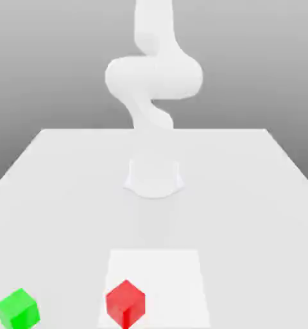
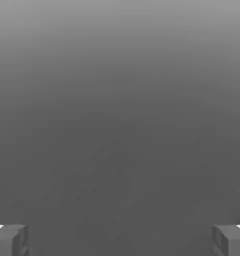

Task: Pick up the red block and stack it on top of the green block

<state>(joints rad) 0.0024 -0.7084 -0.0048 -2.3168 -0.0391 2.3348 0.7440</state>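
The red block [image 1: 126,303] is a small bright red cube resting on a lighter square patch [image 1: 176,270] near the table's front edge. The green block [image 1: 18,309], a cube of the same size, sits apart from it toward the exterior view's left, also by the front edge. In the hand view my gripper [image 2: 120,240] stands open, its two grey fingertips [image 2: 9,240] far apart with plain grey background and nothing between them. The white arm [image 1: 153,77] rises from its base at the middle of the table, and its upper part leaves the picture.
The arm's round white base [image 1: 154,177] stands at the centre of the white table [image 1: 246,193]. Bare tabletop stretches between the base and the two cubes and toward the exterior view's right.
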